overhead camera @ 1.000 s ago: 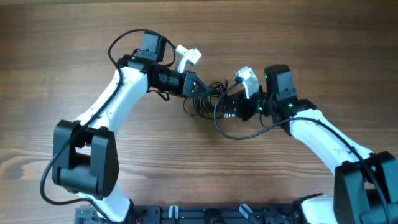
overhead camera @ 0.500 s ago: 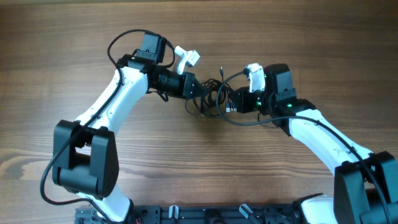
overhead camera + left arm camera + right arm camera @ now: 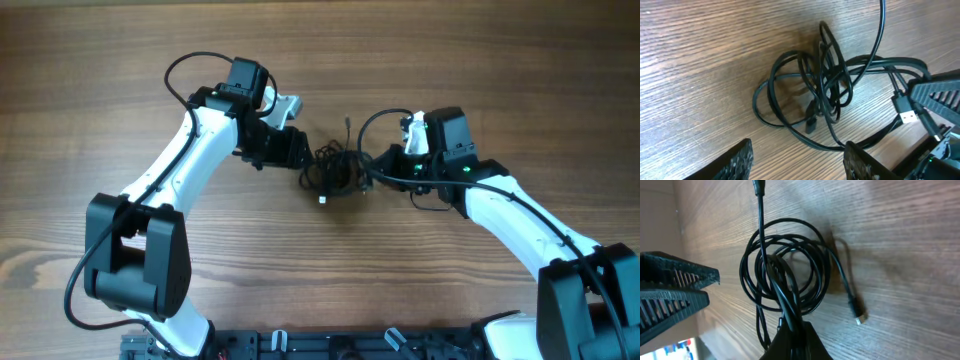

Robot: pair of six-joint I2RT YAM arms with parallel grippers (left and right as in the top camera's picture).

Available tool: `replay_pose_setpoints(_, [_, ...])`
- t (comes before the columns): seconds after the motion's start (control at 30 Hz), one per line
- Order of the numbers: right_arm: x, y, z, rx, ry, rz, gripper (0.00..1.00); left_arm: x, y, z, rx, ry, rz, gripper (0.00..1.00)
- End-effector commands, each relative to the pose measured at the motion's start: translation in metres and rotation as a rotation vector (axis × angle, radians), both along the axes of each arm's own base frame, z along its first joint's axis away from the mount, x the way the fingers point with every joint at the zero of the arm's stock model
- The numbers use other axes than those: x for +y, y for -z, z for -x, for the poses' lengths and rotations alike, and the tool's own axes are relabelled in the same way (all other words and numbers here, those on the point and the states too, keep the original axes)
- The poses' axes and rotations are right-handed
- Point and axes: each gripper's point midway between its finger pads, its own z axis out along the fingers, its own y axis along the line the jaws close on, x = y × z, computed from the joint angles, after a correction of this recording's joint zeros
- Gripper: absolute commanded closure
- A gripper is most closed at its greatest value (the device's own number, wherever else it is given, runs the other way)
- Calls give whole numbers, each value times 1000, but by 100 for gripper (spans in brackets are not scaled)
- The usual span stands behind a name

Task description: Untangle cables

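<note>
Several cords: thin black flexible cables [image 3: 335,170] are bunched in one tangle of overlapping loops, hanging from the right gripper.
Place: the tangle is near the middle of the desk, well away from every edge, between the two grippers.
Shape of tangle: the right wrist view [image 3: 785,270] shows a roughly round coil with strands crossing through its centre. The left wrist view [image 3: 815,95] shows tall narrow loops standing over a wider loop.
Loose ends: one strand trails out of the coil to a small silvery tip [image 3: 859,316] resting on the desk. A flat silvery plug [image 3: 908,116] sits just beside the right gripper's fingers.
Right gripper: the right gripper [image 3: 792,325] has its fingers pressed together, clamped on strands that run out of the coil. From overhead it [image 3: 372,175] touches the bundle's right side.
Left gripper: the left gripper [image 3: 799,147] has its black ribbed fingers [image 3: 742,157] spread apart, low over the desk and facing the tangle, with nothing pinched between them. From overhead it [image 3: 298,155] is just beside the bundle's left side.
Desk: brown wood-grain desk [image 3: 150,60].
Arm cable: a thicker black arm cable [image 3: 385,122] arcs above the right wrist.
</note>
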Motion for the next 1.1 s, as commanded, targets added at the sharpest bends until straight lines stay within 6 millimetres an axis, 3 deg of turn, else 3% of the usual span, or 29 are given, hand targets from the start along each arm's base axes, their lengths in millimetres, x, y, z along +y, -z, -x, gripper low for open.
replay_pose_setpoints(0.0, [3, -5, 6, 41, 10, -38, 96, -4, -1, -1, 14, 1, 35, 42])
replay_pose_setpoints(0.17, [3, -5, 6, 41, 9, -39, 96, -22, 16, -2, 61, 15, 94, 37])
replay_pose_setpoints(0.27, [4, -5, 6, 42, 8, -42, 96, -51, 27, 3, 55, 85, 128, 36])
replay_pose_setpoints(0.37, [3, -5, 7, 46, 7, -40, 96, -67, 39, 7, 54, 127, 127, 39])
replay_pose_setpoints(0.43, [3, -4, 7, 49, 7, -39, 96, -69, 51, 9, 52, 139, 86, 60])
replay_pose_setpoints(0.47, [3, -4, 8, 52, 7, -38, 96, -65, 55, 7, 43, 133, 51, 82])
replay_pose_setpoints(0.5, [2, -2, 10, 56, 2, -29, 96, -60, 57, 5, 38, 124, 23, 96])
replay_pose_setpoints(0.57, [-10, 11, 14, 83, 27, 55, 93, -50, 57, 3, 49, 102, 13, 96])
replay_pose_setpoints(0.67, [-40, 29, 9, 80, 121, 233, 58, -40, 40, 2, 68, 72, 67, 96])
replay_pose_setpoints(0.7, [-40, 24, -2, -33, 53, 265, 51, -36, 27, 0, 49, 58, 86, 96])
replay_pose_setpoints(0.8, [-20, -6, -24, -268, -115, 230, 50, -33, 2, -1, -13, 73, 101, 96])
replay_pose_setpoints(0.9, [9, -42, -30, -494, -313, 119, 50, -43, -24, 6, -67, 123, 149, 96])
replay_pose_setpoints(0.97, [12, -46, -30, -547, -359, 124, 50, -53, -48, 13, -117, 173, 213, 96])
replay_pose_setpoints(1.07, [15, -49, -29, -559, -373, 99, 52, -53, -60, 14, -147, 176, 221, 96])
